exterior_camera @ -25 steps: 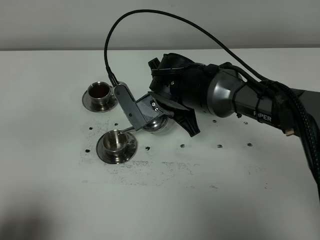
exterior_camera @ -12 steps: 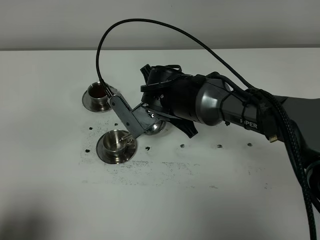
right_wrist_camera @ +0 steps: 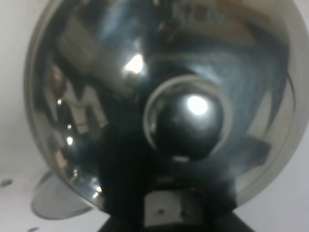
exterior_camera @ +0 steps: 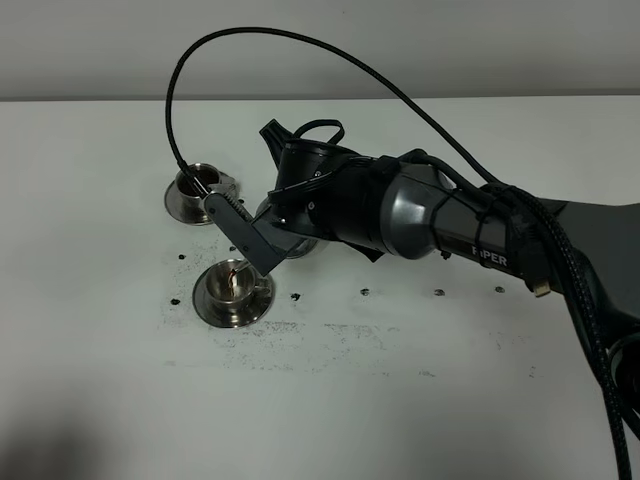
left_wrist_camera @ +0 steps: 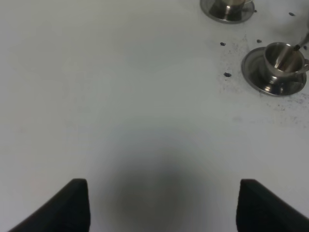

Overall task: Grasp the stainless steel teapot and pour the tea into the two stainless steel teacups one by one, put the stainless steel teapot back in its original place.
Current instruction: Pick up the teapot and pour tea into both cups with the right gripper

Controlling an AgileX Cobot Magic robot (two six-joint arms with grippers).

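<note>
My right gripper (exterior_camera: 305,215) is shut on the stainless steel teapot (exterior_camera: 298,245), which is tilted and mostly hidden under the arm. In the right wrist view the teapot (right_wrist_camera: 159,96) fills the picture, its lid knob in the centre. A thin reddish stream of tea (exterior_camera: 234,279) falls into the near teacup (exterior_camera: 236,288) on its saucer. The far teacup (exterior_camera: 200,183) holds dark tea. The left wrist view shows the near teacup (left_wrist_camera: 281,59) with the spout tip above it. My left gripper (left_wrist_camera: 163,193) is open, holds nothing and hovers over bare table well left of the cups.
Dark specks and smudges dot the white table (exterior_camera: 400,380) around the cups. The right arm's black cable (exterior_camera: 300,40) arches high over the far cup. A steel saucer rim (right_wrist_camera: 50,205) shows under the tilted pot; I cannot tell which saucer it is.
The right arm has rolled and shifted left, tipping the teapot further toward the near teacup. A reddish stream now shows in that cup.
</note>
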